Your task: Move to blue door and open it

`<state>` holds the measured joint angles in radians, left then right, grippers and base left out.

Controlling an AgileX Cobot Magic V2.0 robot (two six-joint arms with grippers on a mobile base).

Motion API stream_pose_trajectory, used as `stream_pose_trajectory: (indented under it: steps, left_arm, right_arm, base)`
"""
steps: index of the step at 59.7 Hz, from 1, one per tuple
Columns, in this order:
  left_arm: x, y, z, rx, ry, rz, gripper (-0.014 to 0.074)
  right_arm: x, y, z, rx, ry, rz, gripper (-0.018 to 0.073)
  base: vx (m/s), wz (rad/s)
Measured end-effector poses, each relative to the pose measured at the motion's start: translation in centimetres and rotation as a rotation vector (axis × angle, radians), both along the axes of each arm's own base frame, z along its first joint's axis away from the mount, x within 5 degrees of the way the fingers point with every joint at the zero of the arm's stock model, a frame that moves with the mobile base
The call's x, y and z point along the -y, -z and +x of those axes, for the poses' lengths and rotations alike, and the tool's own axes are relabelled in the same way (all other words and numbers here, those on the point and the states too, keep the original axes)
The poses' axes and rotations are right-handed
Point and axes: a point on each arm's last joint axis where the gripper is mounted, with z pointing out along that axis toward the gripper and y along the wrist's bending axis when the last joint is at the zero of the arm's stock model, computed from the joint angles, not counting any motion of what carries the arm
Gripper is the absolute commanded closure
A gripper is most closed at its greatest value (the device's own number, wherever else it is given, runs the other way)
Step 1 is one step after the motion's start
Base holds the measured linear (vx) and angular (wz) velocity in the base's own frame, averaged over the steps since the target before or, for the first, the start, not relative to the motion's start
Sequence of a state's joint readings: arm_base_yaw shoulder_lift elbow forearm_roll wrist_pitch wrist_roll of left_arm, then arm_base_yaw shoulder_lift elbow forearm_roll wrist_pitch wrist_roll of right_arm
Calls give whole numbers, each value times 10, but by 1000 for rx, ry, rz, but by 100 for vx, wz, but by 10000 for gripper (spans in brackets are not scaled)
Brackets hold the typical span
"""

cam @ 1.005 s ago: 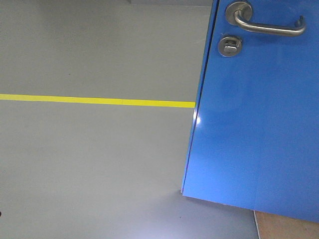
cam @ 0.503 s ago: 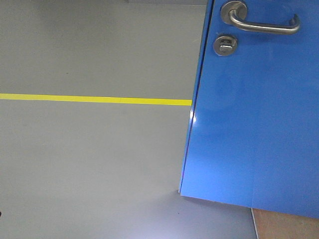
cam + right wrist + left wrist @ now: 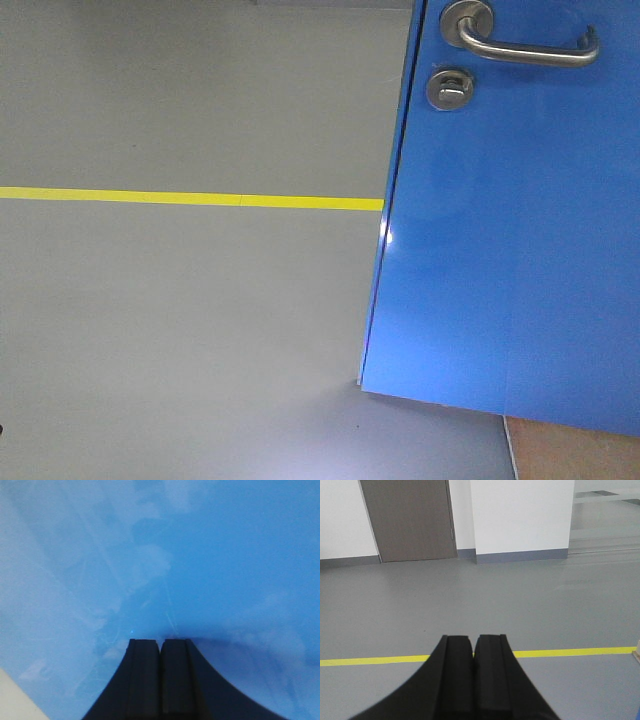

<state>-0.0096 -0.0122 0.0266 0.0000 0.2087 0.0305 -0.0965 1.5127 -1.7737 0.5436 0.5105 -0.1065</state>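
1. door position: the blue door fills the right part of the front view. its free edge runs down beside the grey floor, and its bottom corner sits just above the floor. the panel appears tilted in this view, and it looks swung partly out of its frame; this is a judgement, since no frame is visible.
2. hardware: the lever handle and the round thumb-turn lock sit at the top of the front view, the lock just below the handle. neither gripper is near them in that view.
3. right gripper: fingers pressed together, holding nothing. its tips point straight at the glossy blue panel, which fills the wrist view. contact cannot be confirmed.
4. left gripper: fingers closed together, empty, aimed over open floor toward the yellow floor line and a grey door in the far wall.
5. risk, slip: if the right fingertips push on the glossy face, they may skate sideways and lose the panel.
6. risk, collision: further base travel may drive the closed right gripper hard into the panel.
7. risk, swing-back: an unheld door may drift back toward the robot.
8. risk, snag: the door's low corner may catch the wooden base beneath it.
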Motion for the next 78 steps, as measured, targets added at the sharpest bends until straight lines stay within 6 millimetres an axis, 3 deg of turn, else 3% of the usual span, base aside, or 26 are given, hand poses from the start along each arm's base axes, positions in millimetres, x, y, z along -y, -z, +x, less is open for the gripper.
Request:
stream_pose_trajectory:
  steps: [36, 46, 55, 62, 70, 78]
  left_arm:
    - [0, 0, 0, 0, 0, 0, 526]
    - [0, 0, 0, 0, 0, 0, 526]
    - [0, 0, 0, 0, 0, 0, 526]
    - [0, 0, 0, 0, 0, 0, 526]
    - [0, 0, 0, 0, 0, 0, 526]
    - [0, 0, 0, 0, 0, 0, 526]
  right_arm:
    - [0, 0, 0, 0, 1, -2, 567]
    - [0, -2, -7, 2, 31, -113, 567]
    - [-19, -5, -43, 23, 38, -337, 567]
    - [-32, 9, -85, 55, 22, -478, 567]
    - [-30, 50, -141, 65, 14, -538, 567]
    - [-23, 108, -201, 58, 11, -545, 567]
  base:
    - [0, 0]
    - [0, 0]
    - [0, 0]
    - [0, 0]
    - [0, 0]
    - [0, 0]
